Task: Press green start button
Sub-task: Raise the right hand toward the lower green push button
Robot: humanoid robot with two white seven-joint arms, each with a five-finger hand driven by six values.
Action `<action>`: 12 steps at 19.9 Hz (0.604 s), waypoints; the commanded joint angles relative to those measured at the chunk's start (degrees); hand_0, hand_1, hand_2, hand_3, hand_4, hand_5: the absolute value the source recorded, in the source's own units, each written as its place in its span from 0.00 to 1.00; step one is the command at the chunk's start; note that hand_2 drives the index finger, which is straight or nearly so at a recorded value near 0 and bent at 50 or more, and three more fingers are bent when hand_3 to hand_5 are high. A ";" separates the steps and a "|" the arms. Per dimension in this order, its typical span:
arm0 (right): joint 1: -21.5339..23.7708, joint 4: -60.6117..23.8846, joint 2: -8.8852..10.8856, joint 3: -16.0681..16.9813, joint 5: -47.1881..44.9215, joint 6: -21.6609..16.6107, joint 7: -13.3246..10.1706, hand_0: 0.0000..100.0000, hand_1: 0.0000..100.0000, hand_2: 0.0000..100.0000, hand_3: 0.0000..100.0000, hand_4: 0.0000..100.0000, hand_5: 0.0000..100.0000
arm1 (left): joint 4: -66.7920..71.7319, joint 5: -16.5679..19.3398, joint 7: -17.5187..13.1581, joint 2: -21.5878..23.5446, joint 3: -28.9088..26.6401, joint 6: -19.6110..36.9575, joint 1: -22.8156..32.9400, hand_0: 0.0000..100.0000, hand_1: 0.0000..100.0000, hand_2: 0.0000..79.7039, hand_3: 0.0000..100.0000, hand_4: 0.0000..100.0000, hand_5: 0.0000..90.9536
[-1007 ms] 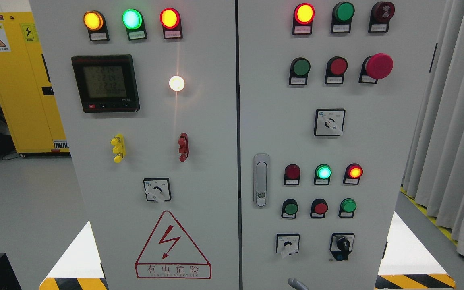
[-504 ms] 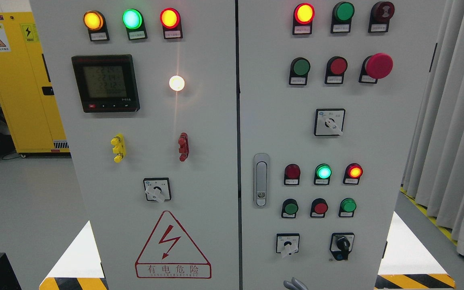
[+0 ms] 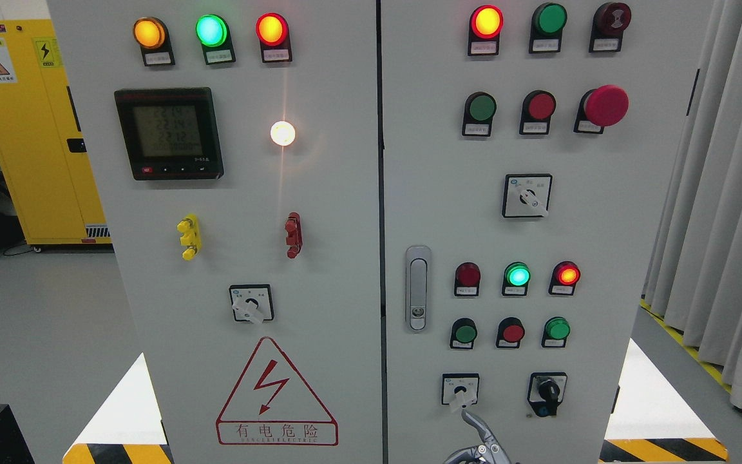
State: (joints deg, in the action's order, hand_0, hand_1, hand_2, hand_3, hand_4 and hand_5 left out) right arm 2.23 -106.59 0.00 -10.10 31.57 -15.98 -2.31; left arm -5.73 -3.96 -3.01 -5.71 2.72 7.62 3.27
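Starting at the left edge, the yellow cabinet [image 3: 29, 129] stands at nine o'clock, same as before. On the left door, the meter [image 3: 169, 133] glows and the white lamp [image 3: 283, 133] burns beside it, at its three o'clock. The warning triangle [image 3: 274, 393] sits low at six o'clock on that door, unchanged.

Across the seam, the door latch [image 3: 417, 288] hasn't moved. And here's the change: the right hand [image 3: 477, 444] climbs in from the bottom edge. Half a second ago only a grey sliver showed there. Now its metal top reaches right up under the white selector switch [image 3: 460, 390], close to the knob or touching it. Most of the hand is cut off by the frame, so I cannot tell whether it is spread or closed, and it holds nothing visible.

At the hand's twelve o'clock, above the selector, sits the lower-left green button [image 3: 465, 333], well clear of the hand and unlit. A second green button [image 3: 557, 328] is at that one's three o'clock, and a third [image 3: 482, 107] is high up the door. The labels are too small to show which is start. The green indicator lamp [image 3: 517, 275] stays lit. The grey curtain [image 3: 725, 193] hangs at three o'clock.
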 commanded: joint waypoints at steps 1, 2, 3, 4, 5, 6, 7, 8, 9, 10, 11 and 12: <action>-5.39 2.26 0.79 4.30 9.38 0.25 -0.94 0.68 0.94 0.01 1.00 1.00 1.00 | 0.02 0.00 0.02 0.00 0.00 0.03 -0.02 0.12 0.56 0.00 0.00 0.00 0.00; -6.09 2.70 0.79 4.30 10.26 0.25 -1.20 0.70 0.95 0.01 1.00 1.00 1.00 | 0.02 0.00 0.02 0.00 0.00 0.03 -0.02 0.12 0.56 0.00 0.00 0.00 0.00; -6.97 3.31 0.79 4.39 11.23 0.25 -1.29 0.72 0.95 0.01 1.00 1.00 1.00 | 0.02 0.00 0.02 0.00 0.00 0.03 -0.02 0.12 0.56 0.00 0.00 0.00 0.00; -7.76 4.01 0.79 4.39 12.28 0.25 -1.38 0.72 0.95 0.01 1.00 1.00 1.00 | 0.02 0.00 0.02 0.00 0.00 0.03 0.07 0.12 0.56 0.00 0.00 0.00 0.00; -8.37 4.54 0.79 4.39 13.33 0.25 -1.47 0.73 0.95 0.01 1.00 1.00 1.00 | 0.02 0.00 0.02 0.00 0.00 0.03 -0.01 0.12 0.56 0.00 0.00 0.00 0.00; -8.90 5.07 0.71 4.39 14.21 0.25 -1.47 0.73 0.95 0.01 1.00 1.00 1.00 | -0.07 0.00 0.02 0.00 0.00 0.03 -0.02 0.12 0.56 0.00 0.00 0.00 0.00; -9.17 5.34 0.79 4.48 15.44 0.25 -1.47 0.73 0.95 0.01 1.00 1.00 1.00 | 0.01 0.00 0.02 0.00 0.00 0.03 -0.02 0.12 0.56 0.00 0.00 0.00 0.00; -9.26 5.43 0.79 4.39 16.85 0.16 -1.47 0.74 0.95 0.01 1.00 1.00 1.00 | 0.02 0.00 0.02 0.00 0.00 0.03 -0.02 0.12 0.56 0.00 0.00 0.00 0.00; -9.70 5.51 0.79 4.39 18.51 0.16 -1.47 0.74 0.95 0.01 1.00 1.00 1.00 | 0.02 0.00 0.02 0.00 0.00 0.03 0.07 0.12 0.56 0.00 0.00 0.00 0.00; -9.96 5.60 0.88 4.39 20.01 0.07 -1.47 0.74 0.95 0.01 1.00 1.00 1.00 | 0.02 0.00 0.02 0.00 0.00 0.03 -0.01 0.12 0.56 0.00 0.00 0.00 0.00; -10.31 5.95 0.88 4.30 21.15 0.07 -1.47 0.75 0.95 0.01 1.00 1.00 1.00 | -0.07 0.00 0.02 0.00 0.00 0.03 -0.02 0.12 0.56 0.00 0.00 0.00 0.00; -10.75 6.04 0.88 4.30 21.78 0.07 -1.47 0.75 0.95 0.01 1.00 1.00 1.00 | -0.07 0.00 0.02 0.00 0.00 0.03 -0.02 0.12 0.56 0.00 0.00 0.00 0.00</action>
State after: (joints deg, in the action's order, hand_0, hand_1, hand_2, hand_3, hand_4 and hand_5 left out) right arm -5.94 -103.35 0.00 -7.18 46.91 -15.75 -3.71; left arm -5.73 -3.96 -3.01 -5.71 2.72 7.62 3.26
